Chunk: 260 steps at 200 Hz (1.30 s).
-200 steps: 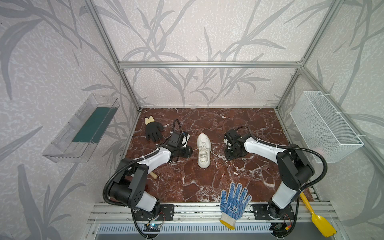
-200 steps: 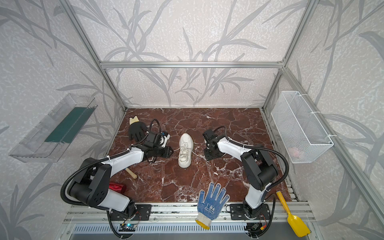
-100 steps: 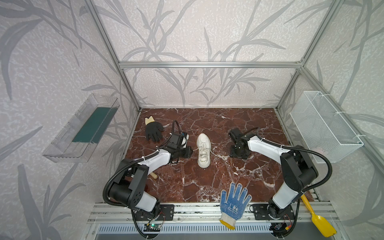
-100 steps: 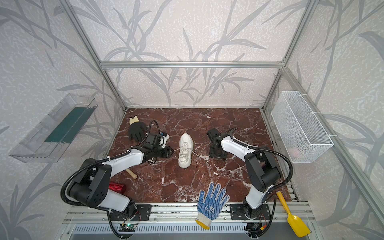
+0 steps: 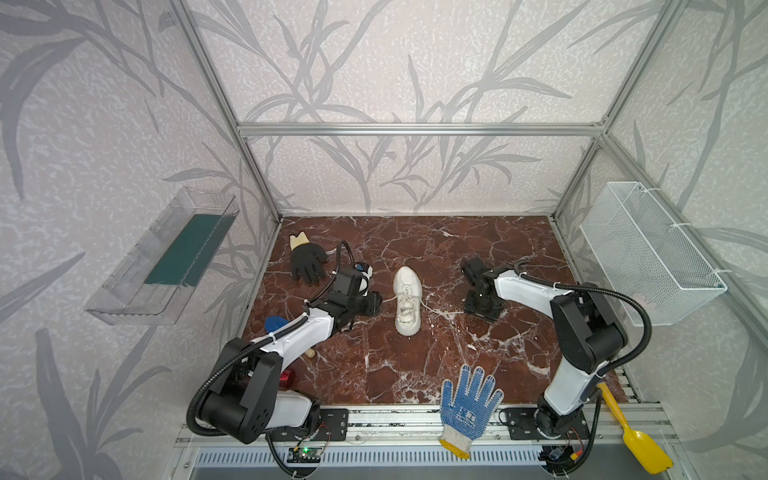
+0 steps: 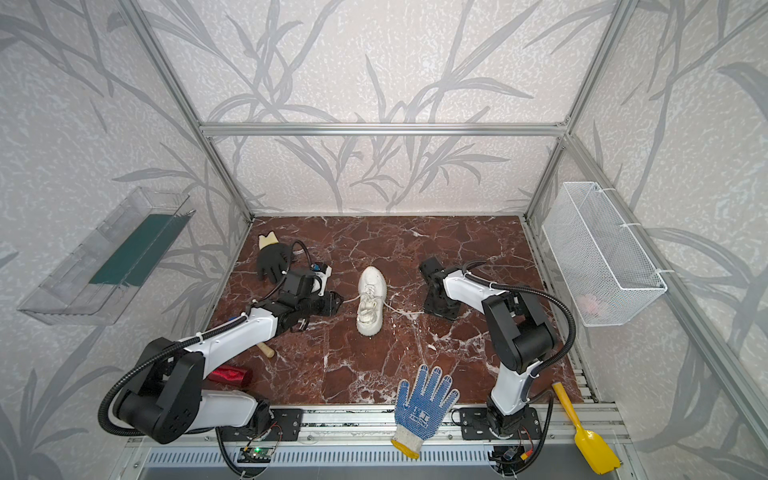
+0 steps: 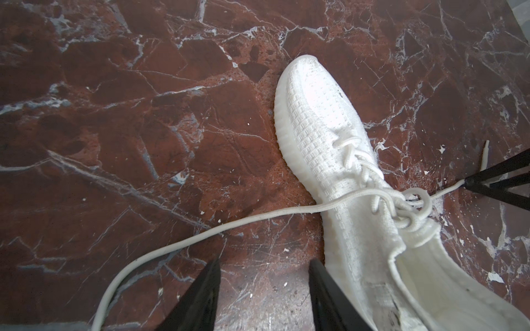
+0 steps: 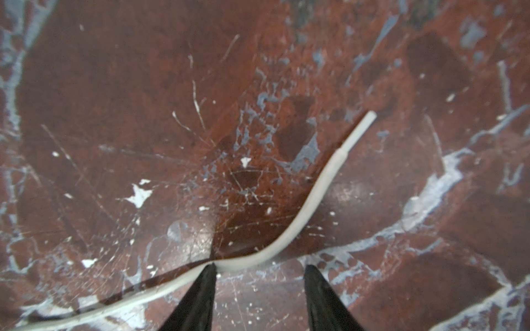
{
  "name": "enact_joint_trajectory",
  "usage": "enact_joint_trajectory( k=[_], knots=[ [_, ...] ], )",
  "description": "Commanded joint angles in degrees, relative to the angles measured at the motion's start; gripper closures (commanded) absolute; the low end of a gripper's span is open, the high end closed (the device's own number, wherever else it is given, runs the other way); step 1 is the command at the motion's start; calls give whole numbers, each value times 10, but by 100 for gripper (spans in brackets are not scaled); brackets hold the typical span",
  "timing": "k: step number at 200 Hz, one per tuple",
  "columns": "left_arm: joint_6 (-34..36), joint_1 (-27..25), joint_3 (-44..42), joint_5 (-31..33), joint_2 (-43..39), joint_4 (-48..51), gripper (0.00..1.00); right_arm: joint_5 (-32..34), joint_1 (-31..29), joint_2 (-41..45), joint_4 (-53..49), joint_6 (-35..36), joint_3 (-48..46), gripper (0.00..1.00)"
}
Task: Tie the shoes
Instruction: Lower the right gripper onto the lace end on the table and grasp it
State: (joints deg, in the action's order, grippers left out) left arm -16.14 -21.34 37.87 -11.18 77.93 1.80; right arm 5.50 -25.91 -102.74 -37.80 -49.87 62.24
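White laces splay toward nine and three o'clock from sneaker; left gripper and right gripper gape empty, seemingly to grab them.

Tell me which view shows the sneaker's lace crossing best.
The left wrist view: the lace crossing is close up, loosely looped. In both top views the sneaker is small. The right wrist shows only a lace end.

Top views high, downward; wrists near laces
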Motion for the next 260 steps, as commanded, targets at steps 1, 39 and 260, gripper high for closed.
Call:
enact_joint_trajectory(
  k=[1, 39, 260],
  knots=[
    [-14, -4, 0, 11, -14, 7, 48, 12, 1, -25, 10, -16, -5, 59],
    [-10, -8, -6, 30, -30, 6, 48, 0, 1, -17, 18, -9, -7, 62],
    [0, -11, -12, 47, -47, 28, 47, 15, 30, -63, 30, 30, 35, 81]
  ],
)
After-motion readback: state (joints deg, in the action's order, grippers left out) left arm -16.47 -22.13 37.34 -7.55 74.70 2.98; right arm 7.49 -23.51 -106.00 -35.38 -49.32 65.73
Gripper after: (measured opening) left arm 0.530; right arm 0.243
